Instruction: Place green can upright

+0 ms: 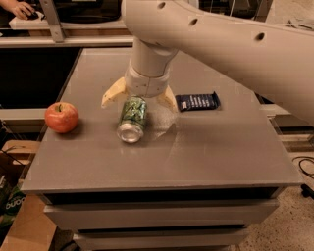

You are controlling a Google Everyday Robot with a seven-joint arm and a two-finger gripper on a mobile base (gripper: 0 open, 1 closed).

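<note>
The green can lies on its side on the grey table, its silver end facing the front edge. My gripper hangs right over the can's far end, open, with its two cream fingers spread to either side of the can. The far part of the can is in view just in front of the wrist. Nothing is held.
A red apple stands at the table's left edge. A flat dark-blue packet lies to the right of the gripper. My large white arm crosses the upper right. A person's hand shows at the far top left.
</note>
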